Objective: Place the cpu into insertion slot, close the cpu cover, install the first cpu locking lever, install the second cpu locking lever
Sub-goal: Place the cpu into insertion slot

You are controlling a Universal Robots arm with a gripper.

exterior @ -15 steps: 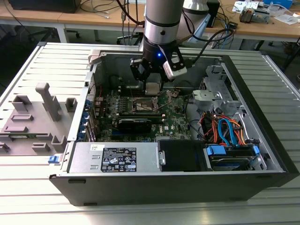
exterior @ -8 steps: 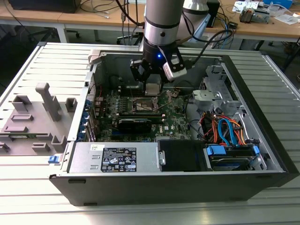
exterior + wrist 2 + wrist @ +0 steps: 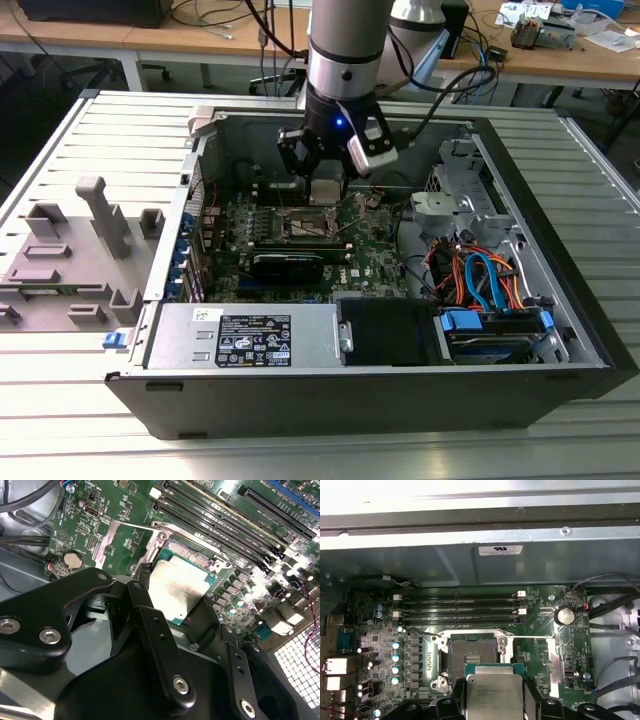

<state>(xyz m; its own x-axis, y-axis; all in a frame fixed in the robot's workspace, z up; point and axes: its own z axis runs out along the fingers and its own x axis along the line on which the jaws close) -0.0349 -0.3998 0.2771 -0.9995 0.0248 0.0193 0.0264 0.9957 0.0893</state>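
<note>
Tool [image 3: 328,185] clamped on cpu [image 3: 494,696] by 2 opposite edges, above board beside insertion slot [image 3: 472,656]; I judge chip light, stiff, fragile; edges only.

Dull silvery metal cpu [image 3: 177,587], matt black claw [image 3: 494,692], glossy green motherboard [image 3: 537,625].

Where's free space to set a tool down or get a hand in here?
Free: bare slatted table at the exterior view's lower left, bordered by the case and the grey fixture. Crowded: over the insertion slot, where the gripper holds the cpu; cables at the exterior view's right.
</note>
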